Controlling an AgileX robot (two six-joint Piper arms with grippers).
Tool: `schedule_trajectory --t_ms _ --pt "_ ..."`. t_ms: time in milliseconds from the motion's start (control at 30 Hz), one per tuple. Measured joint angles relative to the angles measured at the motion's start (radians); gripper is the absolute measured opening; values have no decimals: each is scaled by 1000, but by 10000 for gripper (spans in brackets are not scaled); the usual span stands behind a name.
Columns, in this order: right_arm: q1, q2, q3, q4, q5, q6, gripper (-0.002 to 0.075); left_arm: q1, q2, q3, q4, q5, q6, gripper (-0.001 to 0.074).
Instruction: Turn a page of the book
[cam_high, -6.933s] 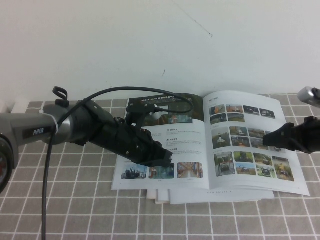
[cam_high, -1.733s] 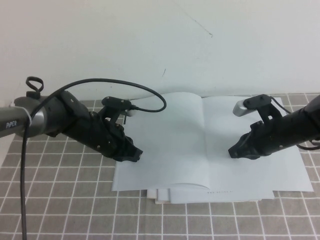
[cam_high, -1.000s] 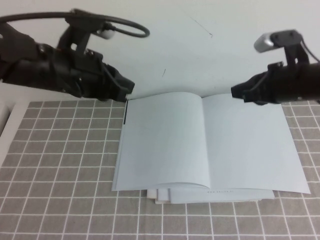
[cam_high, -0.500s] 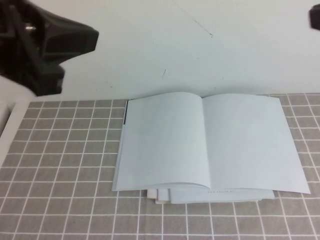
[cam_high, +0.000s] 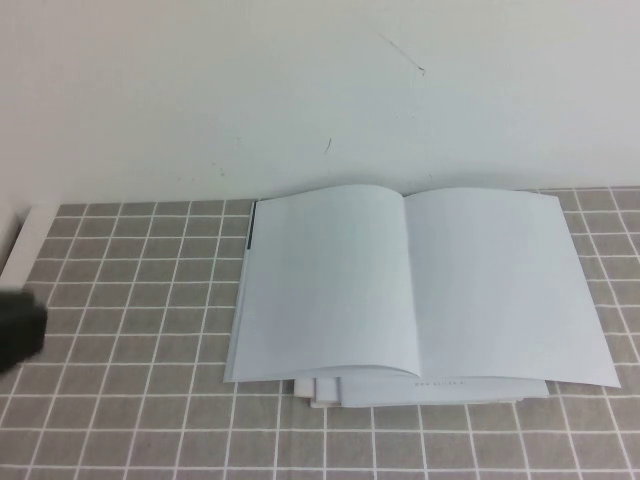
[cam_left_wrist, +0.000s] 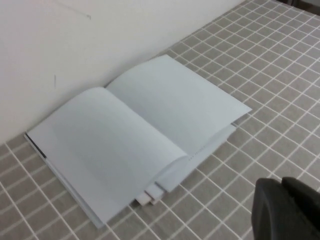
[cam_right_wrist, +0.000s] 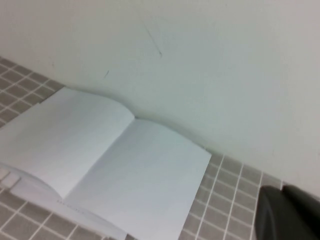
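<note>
Since the earlier frames both arms have pulled off the book (cam_high: 420, 285): they were over the spread, then up at the top corners, and now the high view shows only a dark blur at the left edge, mid-height, which I take to be the left gripper (cam_high: 18, 330). The right gripper (cam_right_wrist: 287, 212) is out of the high view; its own wrist camera shows only a dark bit of it in the lower right corner.

Jaw opening: cannot tell for either, only dark stubs are visible (left gripper also at lower right of its wrist view).

The book lies open and flat on the grey tiled cloth (cam_high: 130, 400), centre to right of the high frame, spine running toward the wall (cam_high: 300, 90). Both visible faces are blank white. The turned page (cam_high: 325, 285) sits on the left half, its near edge slightly bowed, loose white sheets (cam_high: 320, 392) poking out beneath.

Relation that matters: the book is to the right of the left gripper, well apart. Looks like the page turn is already done; judging by that, no next grasp is needed.
</note>
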Motion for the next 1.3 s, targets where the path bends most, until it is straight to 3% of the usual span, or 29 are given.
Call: schedule_trajectory --t_ms 233,467,633,1300 --pt "0 -202 230 -14 41 71 -1 0 -242 359 9 -97 -88 -4" --pt "0 -223 425 -7 -120 81 -1 0 -372 692 -28 -549 -91 -4" --pt "0 -223 498 4 -155 81 -2 0 -373 746 -56 -710 -91 -4" --pt "0 -223 660 10 -169 81 -2 0 -374 747 -58 -742 -91 -4"
